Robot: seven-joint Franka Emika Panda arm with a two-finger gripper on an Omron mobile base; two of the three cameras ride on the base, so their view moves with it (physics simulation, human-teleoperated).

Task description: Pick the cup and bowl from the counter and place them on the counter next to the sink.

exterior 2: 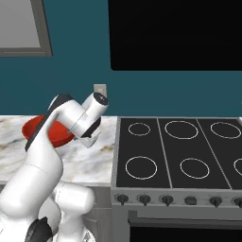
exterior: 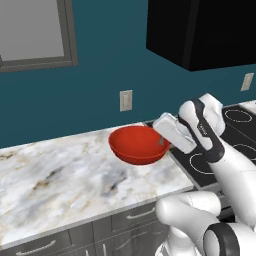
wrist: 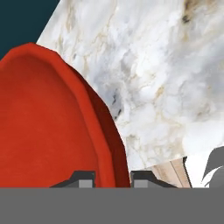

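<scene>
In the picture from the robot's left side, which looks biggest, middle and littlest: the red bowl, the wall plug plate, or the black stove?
As they look in the left base view:
1. The black stove, cut off at the picture's edge.
2. The red bowl.
3. The wall plug plate.

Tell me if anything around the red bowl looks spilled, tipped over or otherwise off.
Nothing stands out. The bowl looks upright and intact, held above the marble counter beside the stovetop, with no spill around it. The gripper straddles the bowl's rim, one fingertip inside and one outside.
</scene>
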